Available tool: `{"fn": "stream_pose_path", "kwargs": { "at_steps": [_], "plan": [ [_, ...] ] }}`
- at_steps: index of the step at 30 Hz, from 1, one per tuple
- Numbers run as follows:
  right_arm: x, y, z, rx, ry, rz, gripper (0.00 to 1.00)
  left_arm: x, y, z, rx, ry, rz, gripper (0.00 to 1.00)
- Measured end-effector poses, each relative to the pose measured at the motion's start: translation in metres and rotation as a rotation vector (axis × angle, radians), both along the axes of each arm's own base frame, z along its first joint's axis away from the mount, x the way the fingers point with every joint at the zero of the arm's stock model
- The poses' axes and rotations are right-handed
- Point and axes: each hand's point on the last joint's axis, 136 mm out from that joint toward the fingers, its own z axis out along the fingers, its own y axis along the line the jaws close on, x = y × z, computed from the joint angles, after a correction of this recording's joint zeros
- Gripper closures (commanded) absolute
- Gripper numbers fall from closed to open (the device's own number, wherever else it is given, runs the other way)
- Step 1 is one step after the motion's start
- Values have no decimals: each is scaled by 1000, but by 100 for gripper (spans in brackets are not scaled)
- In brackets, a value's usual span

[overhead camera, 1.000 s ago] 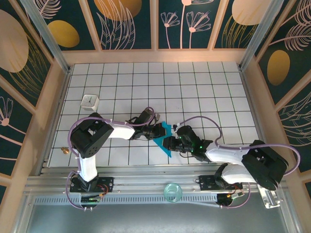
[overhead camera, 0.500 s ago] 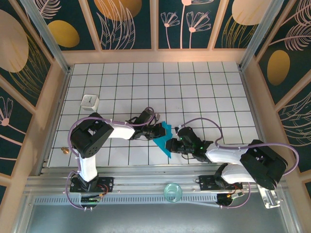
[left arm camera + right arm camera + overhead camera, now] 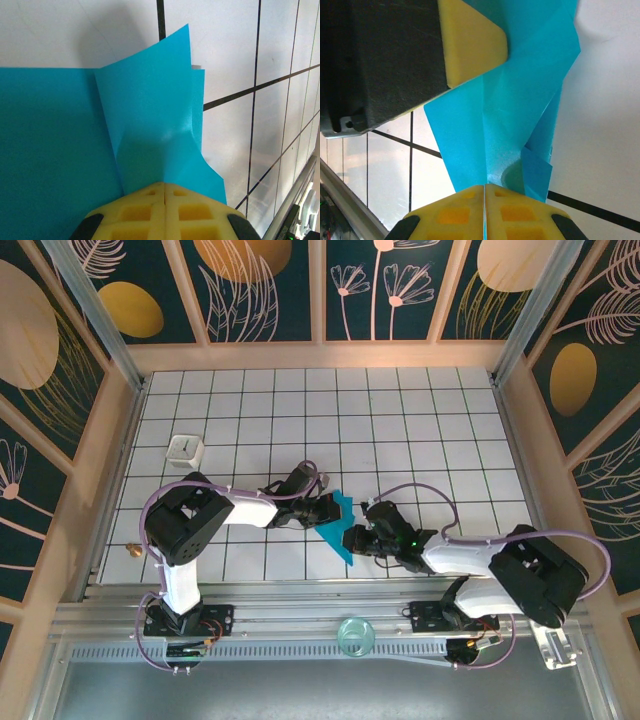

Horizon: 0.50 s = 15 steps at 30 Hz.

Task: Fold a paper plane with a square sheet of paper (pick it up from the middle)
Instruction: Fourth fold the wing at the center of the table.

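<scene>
Since a second ago the right tool has edged slightly rightward and closed the last bit onto the paper; the left tool holds as it was.

Pads of the right tool: shut flat together, with the teal sheet of paper pinched in the seam between them, clear in the right wrist view. Pads of the left tool: likewise pressed tight, gripping a raised flap of the same sheet.

Both tools face each other across the sheet, nearly touching. One yellow pad of the left tool sits against the paper at the upper left of the right wrist view.

Sheet partly folded: creases, overlapping layers, a small corner flap just beside the right pads. One part lies flat on the table, another stands up from it. Position: front middle of the table, between the arms.

Small white cube well apart, left rear. Tiny brown object at the left edge; cannot tell what.
</scene>
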Motion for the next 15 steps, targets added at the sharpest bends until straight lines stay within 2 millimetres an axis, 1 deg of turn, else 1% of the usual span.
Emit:
{"fn": "stream_pose_path", "kwargs": {
  "at_steps": [6,15],
  "plan": [
    [0,0,-3,-4,5,2,92,0,0,0,0,0,0,100],
    [-3,2,-12,-14,24,20,93,0,0,0,0,0,0,100]
  ]
}}
